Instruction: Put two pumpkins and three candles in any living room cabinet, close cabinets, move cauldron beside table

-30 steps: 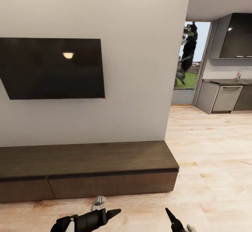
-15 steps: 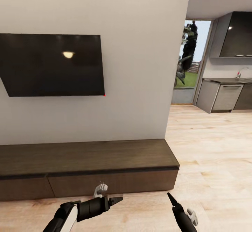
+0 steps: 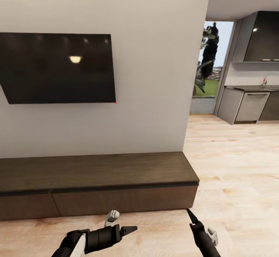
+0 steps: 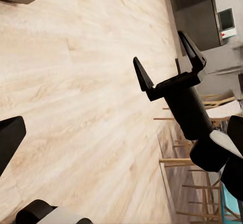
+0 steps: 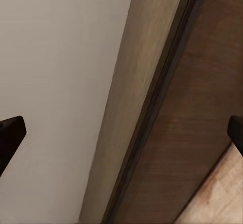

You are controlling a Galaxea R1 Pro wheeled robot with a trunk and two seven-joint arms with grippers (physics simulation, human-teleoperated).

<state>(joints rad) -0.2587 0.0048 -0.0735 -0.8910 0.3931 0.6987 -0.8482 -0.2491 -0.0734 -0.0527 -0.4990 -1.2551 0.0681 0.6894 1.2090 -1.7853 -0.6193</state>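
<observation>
Both arms have come up a bit since a second ago: more of the left arm shows along the bottom of the head view, and the right gripper sits higher, nearer the cabinet front. Camera also shifted slightly; TV and cabinet stay put on the wall.

The cabinet is the long low dark-brown unit against the white wall, its drawer fronts flush and shut, top bare. It runs from the left edge to the wall corner. In the right wrist view its front and top edge run diagonally, with the wall beside them.

Left gripper points right, low over the light wood floor, just short of the cabinet front; whether its jaws are apart I can't tell. Right gripper points up toward the cabinet's right end; in the left wrist view its two fingers stand spread, nothing between them.

A black wall-mounted TV hangs above the cabinet. To the right, a doorway with greenery outside, then grey kitchen cabinets and a dark upper unit.
</observation>
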